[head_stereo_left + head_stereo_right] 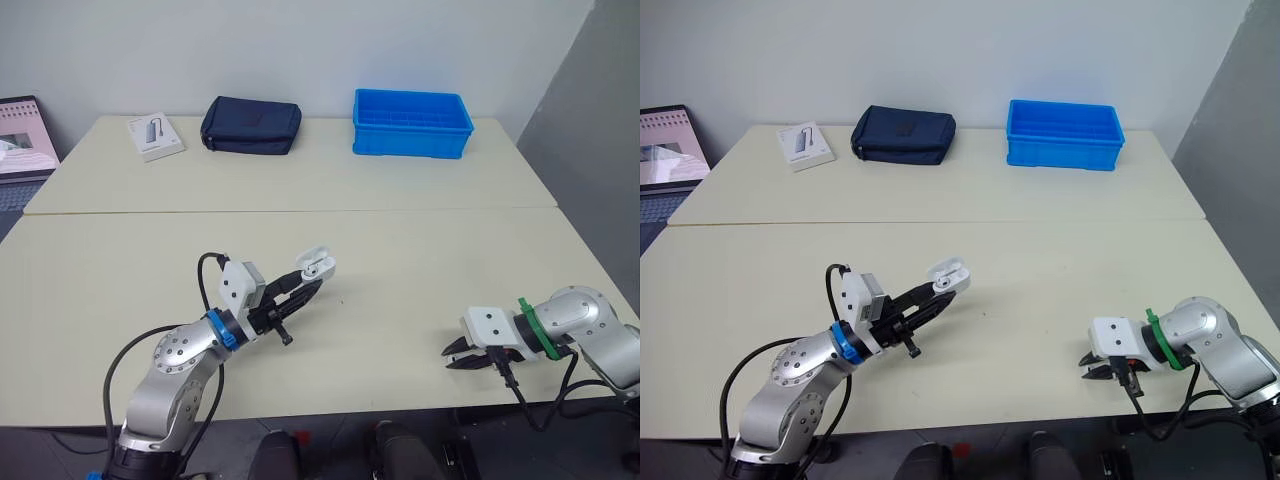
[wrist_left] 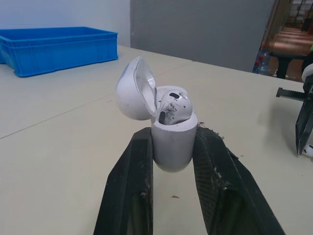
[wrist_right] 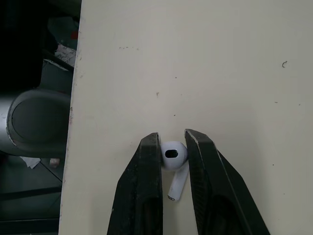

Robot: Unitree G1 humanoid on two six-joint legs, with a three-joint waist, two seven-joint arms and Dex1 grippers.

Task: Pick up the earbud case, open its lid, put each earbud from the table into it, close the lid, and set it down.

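Observation:
My left gripper (image 1: pixel 310 280) is shut on the white earbud case (image 2: pixel 171 144) and holds it above the table's middle, slightly left. The case's lid (image 2: pixel 134 90) is tipped open, and one white earbud (image 2: pixel 173 105) sits inside. Near the front right edge of the table (image 1: pixel 400 300), my right gripper (image 1: pixel 452 358) is low on the surface. Its two black fingers (image 3: pixel 149 166) pinch the round head of a second white earbud (image 3: pixel 173 154), whose stem lies on the table between them.
A blue crate (image 1: pixel 410 122), a dark pouch (image 1: pixel 250 125) and a small white box (image 1: pixel 155 135) stand along the far side. A laptop (image 1: pixel 20 140) sits at the far left. The table's front edge (image 3: pixel 73 122) is close beside my right gripper.

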